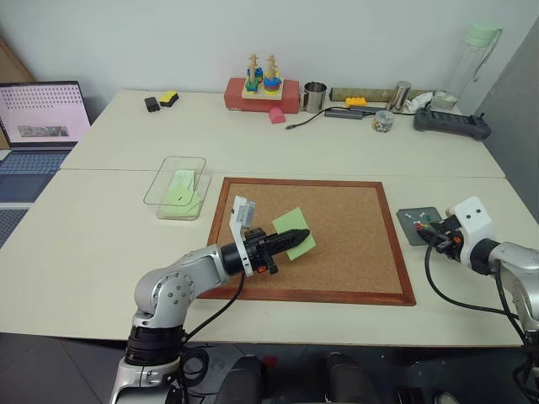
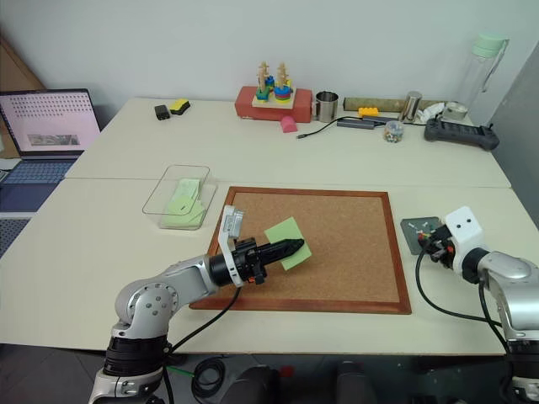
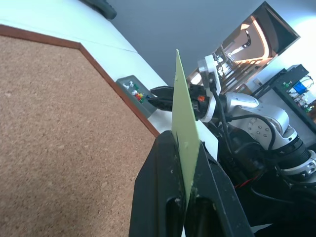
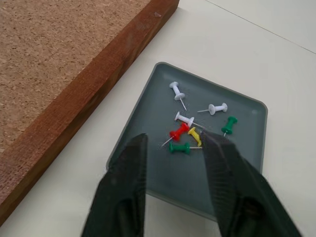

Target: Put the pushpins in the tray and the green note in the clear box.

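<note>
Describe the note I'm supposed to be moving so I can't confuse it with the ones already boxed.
Start at the wood-framed cork board in the table's middle. Above its left part, the left tool pinches a light-green square note across its middle. Unlike the green notes lying in the clear box left of the board, it is held up off the surface.

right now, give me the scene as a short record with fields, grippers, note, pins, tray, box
left gripper: shut on the green note, held above the cork board
right gripper: open, over the tray, holding nothing
pushpins: seven in the tray; three white, two green, one red, one yellow
tray place: on the table beside the cork board's right edge
clear box: left of the cork board, green notes already inside
left to do: green note into the clear box
</note>
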`<action>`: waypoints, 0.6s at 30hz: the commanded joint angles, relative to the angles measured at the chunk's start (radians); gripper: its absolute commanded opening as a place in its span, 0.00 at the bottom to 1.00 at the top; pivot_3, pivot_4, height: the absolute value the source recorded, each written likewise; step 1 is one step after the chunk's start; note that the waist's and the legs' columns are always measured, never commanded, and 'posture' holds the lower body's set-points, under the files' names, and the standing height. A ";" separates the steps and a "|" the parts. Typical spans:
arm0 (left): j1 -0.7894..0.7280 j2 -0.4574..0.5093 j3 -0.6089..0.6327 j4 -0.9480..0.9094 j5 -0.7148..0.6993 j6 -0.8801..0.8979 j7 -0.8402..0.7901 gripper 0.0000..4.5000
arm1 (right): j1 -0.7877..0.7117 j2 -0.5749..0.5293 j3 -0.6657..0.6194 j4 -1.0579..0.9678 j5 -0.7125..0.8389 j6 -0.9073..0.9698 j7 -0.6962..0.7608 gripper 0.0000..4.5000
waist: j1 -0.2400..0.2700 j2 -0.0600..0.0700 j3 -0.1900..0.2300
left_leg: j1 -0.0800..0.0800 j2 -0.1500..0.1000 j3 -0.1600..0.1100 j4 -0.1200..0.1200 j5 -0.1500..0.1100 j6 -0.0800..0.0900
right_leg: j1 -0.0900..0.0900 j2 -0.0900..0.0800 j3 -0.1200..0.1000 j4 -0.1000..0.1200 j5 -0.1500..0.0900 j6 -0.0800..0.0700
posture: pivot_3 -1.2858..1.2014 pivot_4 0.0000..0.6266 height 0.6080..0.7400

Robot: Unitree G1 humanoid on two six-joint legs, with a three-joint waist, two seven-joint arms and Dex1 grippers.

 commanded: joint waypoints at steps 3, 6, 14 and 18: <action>-0.010 0.012 0.024 -0.061 -0.008 -0.035 0.019 0.00 | -0.022 -0.034 -0.045 -0.076 0.039 -0.025 0.051 0.69 | 0.000 0.000 0.000 | 0.000 0.000 0.000 0.000 0.000 0.000 | 0.000 0.000 0.000 0.000 0.000 0.000 | 0.52 0.24 1.00; -0.017 0.037 0.063 -0.095 0.001 -0.059 0.052 0.00 | -0.033 -0.071 -0.038 -0.143 0.073 -0.096 0.156 0.74 | -0.001 0.000 0.001 | 0.000 0.000 0.000 0.000 0.000 0.000 | 0.000 0.000 0.000 0.000 0.000 0.000 | 0.52 0.24 1.00; 0.000 0.105 0.211 -0.123 0.128 -0.199 0.233 0.00 | -0.283 -0.047 0.067 -0.306 0.272 -0.077 0.365 0.74 | -0.007 -0.002 0.003 | 0.001 0.001 -0.002 0.000 0.000 0.000 | 0.001 0.000 0.000 0.000 -0.001 0.003 | 0.52 0.24 1.00; -0.026 0.166 0.289 -0.088 0.262 -0.293 0.353 0.00 | -0.397 -0.025 0.121 -0.313 0.347 0.018 0.404 0.74 | 0.000 -0.002 0.004 | 0.000 0.001 -0.004 0.000 0.000 0.000 | 0.000 0.001 -0.002 -0.001 0.000 0.000 | 0.52 0.24 1.00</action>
